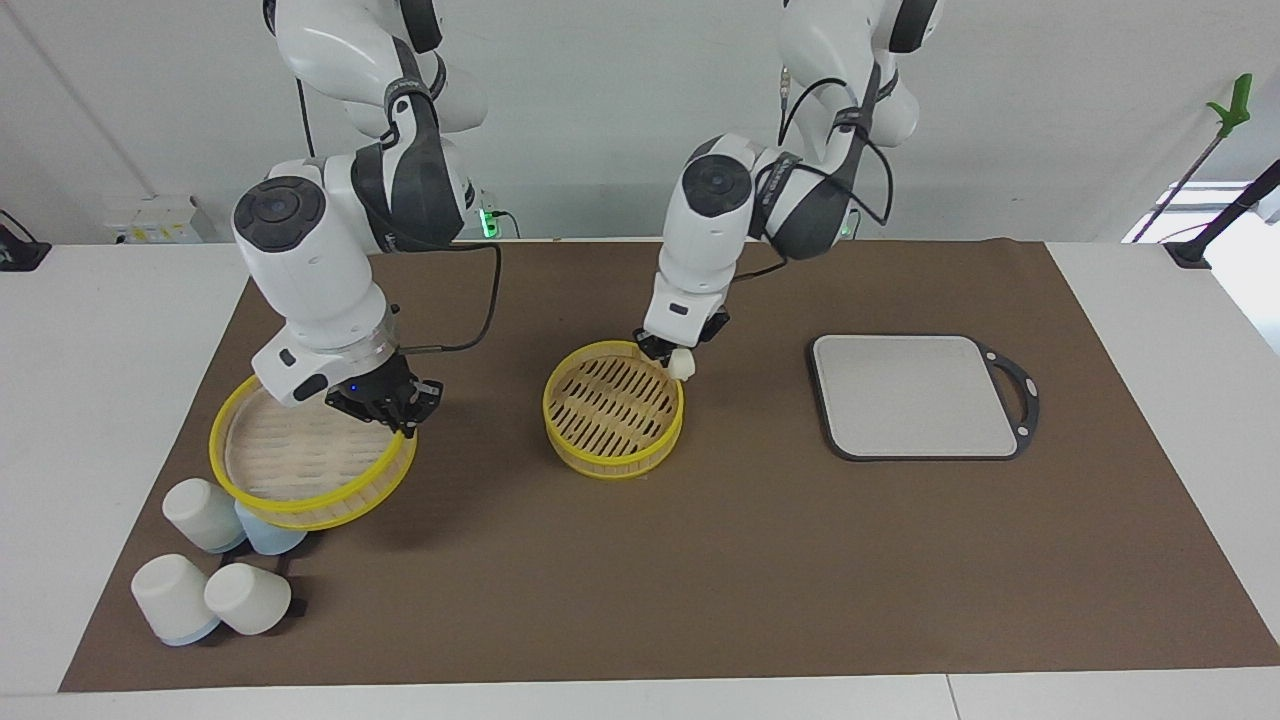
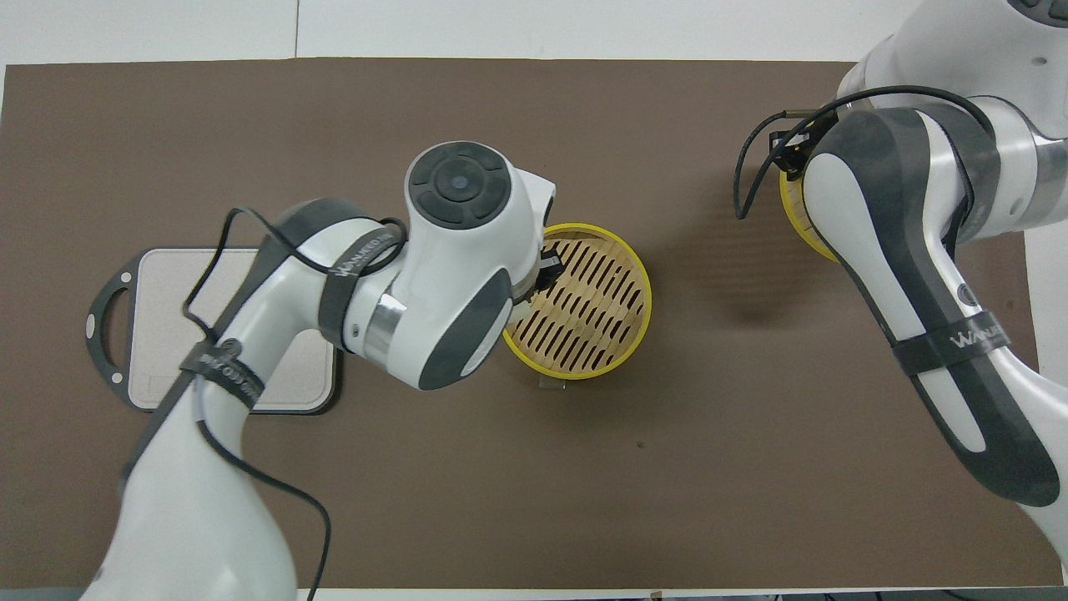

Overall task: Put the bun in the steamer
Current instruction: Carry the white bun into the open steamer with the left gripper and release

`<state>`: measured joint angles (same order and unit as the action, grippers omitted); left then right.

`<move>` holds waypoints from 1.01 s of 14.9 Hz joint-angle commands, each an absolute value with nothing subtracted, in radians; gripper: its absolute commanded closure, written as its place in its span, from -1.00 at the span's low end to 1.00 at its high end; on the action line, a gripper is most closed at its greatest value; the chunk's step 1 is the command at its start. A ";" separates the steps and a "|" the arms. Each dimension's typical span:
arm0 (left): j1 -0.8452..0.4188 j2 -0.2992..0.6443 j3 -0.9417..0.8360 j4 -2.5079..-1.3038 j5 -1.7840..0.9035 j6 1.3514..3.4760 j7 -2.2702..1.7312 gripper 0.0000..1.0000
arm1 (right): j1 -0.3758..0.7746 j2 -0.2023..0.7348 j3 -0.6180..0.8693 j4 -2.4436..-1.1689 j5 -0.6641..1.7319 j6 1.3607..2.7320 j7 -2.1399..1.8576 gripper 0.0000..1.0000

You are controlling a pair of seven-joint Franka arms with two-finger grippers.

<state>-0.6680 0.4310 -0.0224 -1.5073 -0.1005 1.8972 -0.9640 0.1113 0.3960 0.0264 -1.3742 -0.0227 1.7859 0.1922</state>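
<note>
The steamer [image 1: 612, 462], a round yellow-rimmed basket with a slatted floor, stands mid-table and is empty; it also shows in the overhead view [image 2: 613, 355]. My left gripper [image 1: 672, 358] is shut on the bun [image 1: 683, 364], a small off-white lump, just above the steamer's rim on the side nearer to the robots. In the overhead view the left arm partly hides the bun. My right gripper [image 1: 392, 408] is shut on the rim of the steamer's lid tier [image 1: 290, 460] and holds it tilted over the cups. A sliver of the lid [image 2: 795, 224] shows in the overhead view.
Three white upturned cups [image 1: 205, 513] and a pale blue one [image 1: 272, 538] stand toward the right arm's end of the table, partly under the lid. A grey rectangular board [image 1: 915, 395] with a black handle lies toward the left arm's end; it also shows in the overhead view [image 2: 167, 334].
</note>
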 commanded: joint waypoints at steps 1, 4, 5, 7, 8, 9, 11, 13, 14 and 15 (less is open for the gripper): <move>-0.732 0.558 -0.002 -1.419 -0.084 1.966 -0.997 0.33 | 0.084 0.354 0.040 -1.419 0.030 1.804 0.172 1.00; -0.732 0.569 -0.005 -1.434 -0.045 1.996 -0.992 0.32 | 0.075 0.354 0.038 -1.420 0.049 1.802 0.170 1.00; -0.733 0.577 -0.005 -1.436 -0.044 2.006 -0.992 0.31 | 0.075 0.354 0.038 -1.420 0.049 1.802 0.170 1.00; -0.744 0.591 -0.005 -1.459 -0.045 2.043 -0.992 0.30 | 0.075 0.351 0.038 -1.430 0.049 1.802 0.169 1.00; -0.764 0.597 -0.005 -1.472 -0.046 2.077 -0.992 0.26 | 0.075 0.348 0.038 -1.433 0.049 1.804 0.169 1.00; -0.772 0.601 -0.005 -1.483 -0.051 2.080 -0.992 0.24 | 0.075 0.347 0.038 -1.439 0.049 1.807 0.169 1.00; -0.773 0.601 -0.005 -1.477 -0.057 2.060 -0.992 0.07 | 0.077 0.344 0.038 -1.448 0.049 1.812 0.155 1.00; -0.773 0.601 -0.005 -1.476 -0.055 2.057 -0.994 -1.00 | 0.077 0.341 0.038 -1.454 0.049 1.816 0.155 1.00; -0.775 0.600 -0.003 -1.471 -0.057 2.043 -0.997 -1.00 | 0.077 0.341 0.038 -1.454 0.048 1.819 0.153 1.00; -0.776 0.594 -0.003 -1.467 -0.057 2.025 -1.000 -1.00 | 0.075 0.341 0.038 -1.454 0.049 1.821 0.147 1.00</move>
